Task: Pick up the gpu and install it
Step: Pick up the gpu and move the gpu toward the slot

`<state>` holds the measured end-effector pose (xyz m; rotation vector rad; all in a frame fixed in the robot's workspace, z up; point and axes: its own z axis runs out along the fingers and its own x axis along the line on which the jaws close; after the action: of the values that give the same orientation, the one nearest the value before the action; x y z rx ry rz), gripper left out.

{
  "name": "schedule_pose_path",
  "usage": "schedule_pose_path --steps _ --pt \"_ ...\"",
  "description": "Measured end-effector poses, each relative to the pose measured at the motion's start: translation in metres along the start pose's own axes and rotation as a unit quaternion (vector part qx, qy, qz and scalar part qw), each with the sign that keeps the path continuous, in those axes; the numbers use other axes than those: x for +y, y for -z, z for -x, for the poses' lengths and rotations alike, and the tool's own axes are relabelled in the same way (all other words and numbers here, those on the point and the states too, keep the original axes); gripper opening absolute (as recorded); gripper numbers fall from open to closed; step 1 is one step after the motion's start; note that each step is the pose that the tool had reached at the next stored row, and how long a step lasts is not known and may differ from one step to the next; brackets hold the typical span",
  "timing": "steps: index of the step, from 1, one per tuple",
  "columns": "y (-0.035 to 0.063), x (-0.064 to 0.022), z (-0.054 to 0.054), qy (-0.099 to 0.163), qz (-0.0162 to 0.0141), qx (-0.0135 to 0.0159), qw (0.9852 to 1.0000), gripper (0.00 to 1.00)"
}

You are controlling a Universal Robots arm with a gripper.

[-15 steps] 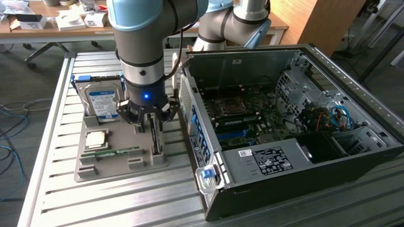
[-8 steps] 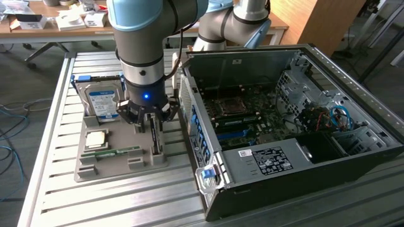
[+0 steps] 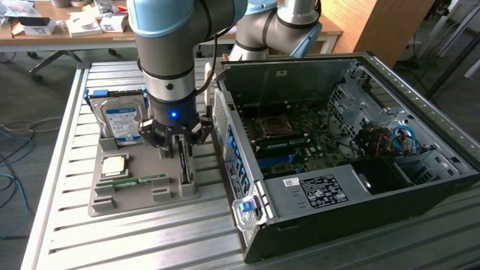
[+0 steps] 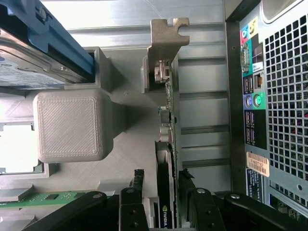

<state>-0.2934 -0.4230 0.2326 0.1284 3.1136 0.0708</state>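
The gpu [image 3: 184, 166] stands on edge in a slot of the grey holder tray [image 3: 143, 199], to the exterior view's left of the open computer case [image 3: 338, 140]. In the wrist view I see the gpu [image 4: 169, 110] edge-on, its silvery bracket [image 4: 166, 38] at the far end. My gripper [image 3: 179, 147] hangs straight down over the card. The gripper [image 4: 162, 180] is open and straddles the card's near end, with one black finger [image 4: 137, 185] standing off one face and the other finger [image 4: 188, 185] close to the opposite face.
The tray also holds a hard drive with a blue-white label [image 3: 123, 121], a square processor [image 3: 114, 165] and a green memory stick [image 3: 135, 181]. The case's back panel [image 4: 269, 110] runs close beside the card. A grey block of the tray [image 4: 72, 125] rises on the card's other side.
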Motion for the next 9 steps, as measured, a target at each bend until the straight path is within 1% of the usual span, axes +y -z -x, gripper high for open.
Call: schedule_pose_path --steps 1,9 --pt "0.0 0.0 0.0 0.0 0.0 0.0 1.0 0.4" --pt "-0.0002 0.0 0.0006 0.0 0.0001 0.0 1.0 0.4"
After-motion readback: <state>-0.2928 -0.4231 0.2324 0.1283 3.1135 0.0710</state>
